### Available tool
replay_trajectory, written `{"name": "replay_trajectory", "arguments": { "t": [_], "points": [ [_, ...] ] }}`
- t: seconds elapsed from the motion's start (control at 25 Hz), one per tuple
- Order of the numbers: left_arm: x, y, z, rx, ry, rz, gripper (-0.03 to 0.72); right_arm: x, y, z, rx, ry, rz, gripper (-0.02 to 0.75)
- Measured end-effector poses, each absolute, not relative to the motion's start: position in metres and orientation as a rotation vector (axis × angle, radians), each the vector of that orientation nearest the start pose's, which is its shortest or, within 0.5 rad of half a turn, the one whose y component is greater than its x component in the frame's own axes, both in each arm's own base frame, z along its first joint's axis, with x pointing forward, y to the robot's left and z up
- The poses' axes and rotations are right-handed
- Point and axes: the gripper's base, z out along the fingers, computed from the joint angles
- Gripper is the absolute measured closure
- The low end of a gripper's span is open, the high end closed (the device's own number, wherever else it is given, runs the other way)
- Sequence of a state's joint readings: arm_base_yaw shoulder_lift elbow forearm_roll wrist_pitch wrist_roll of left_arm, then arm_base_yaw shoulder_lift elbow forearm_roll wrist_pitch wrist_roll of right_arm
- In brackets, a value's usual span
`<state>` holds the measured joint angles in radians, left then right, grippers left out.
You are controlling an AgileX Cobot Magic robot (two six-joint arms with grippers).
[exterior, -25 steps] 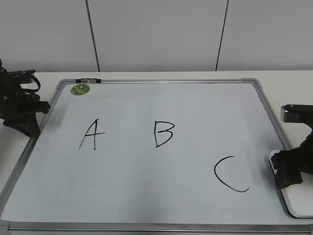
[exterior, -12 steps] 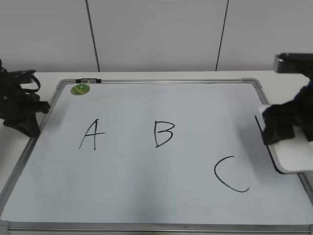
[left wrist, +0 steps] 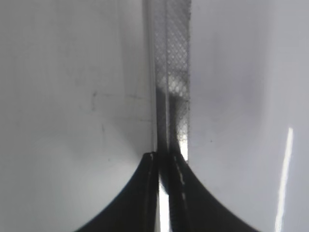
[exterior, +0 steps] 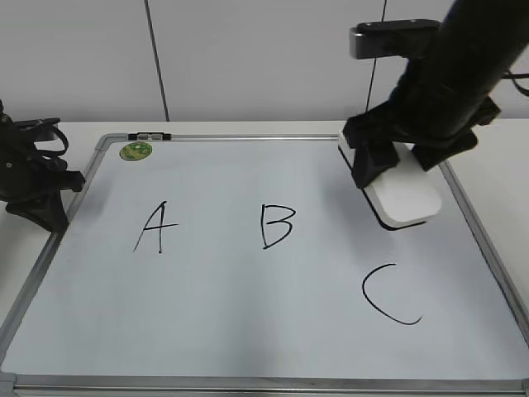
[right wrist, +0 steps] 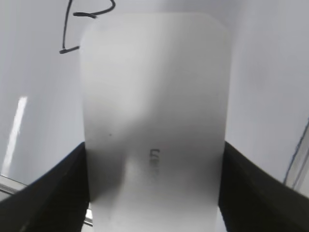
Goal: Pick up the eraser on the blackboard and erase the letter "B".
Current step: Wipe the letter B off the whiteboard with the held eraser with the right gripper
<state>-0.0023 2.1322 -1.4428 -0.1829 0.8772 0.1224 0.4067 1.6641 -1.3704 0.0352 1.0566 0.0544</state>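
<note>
Since half a second ago our right gripper [exterior: 388,169] has carried the eraser [exterior: 402,195], clamped between its jaws, leftward above the blackboard [exterior: 248,331]; the letter "B" [exterior: 276,225] lies left of it. Far left, our left gripper [exterior: 51,194] sits shut.

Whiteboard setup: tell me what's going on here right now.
The right gripper holds the white eraser by its sides, above the upper right part of the whiteboard. The letters A, B and C are all intact; nothing is wiped yet. The B lies to the left of the eraser. The left gripper sits at the board's left edge, fingers closed together over the frame, holding nothing that can be seen. A green magnet sits in the top left corner.
</note>
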Motion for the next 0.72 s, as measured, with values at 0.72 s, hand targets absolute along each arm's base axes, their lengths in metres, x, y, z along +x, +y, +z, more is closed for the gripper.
{"name": "replay_trajectory", "arguments": {
  "t": [0.72],
  "points": [
    [0.411, -0.014, 0.128, 0.022, 3.036, -0.214, 0.678, 0.398, 0.188, 0.202, -0.559, 2.942, 0.101, 0.183]
  ]
}}
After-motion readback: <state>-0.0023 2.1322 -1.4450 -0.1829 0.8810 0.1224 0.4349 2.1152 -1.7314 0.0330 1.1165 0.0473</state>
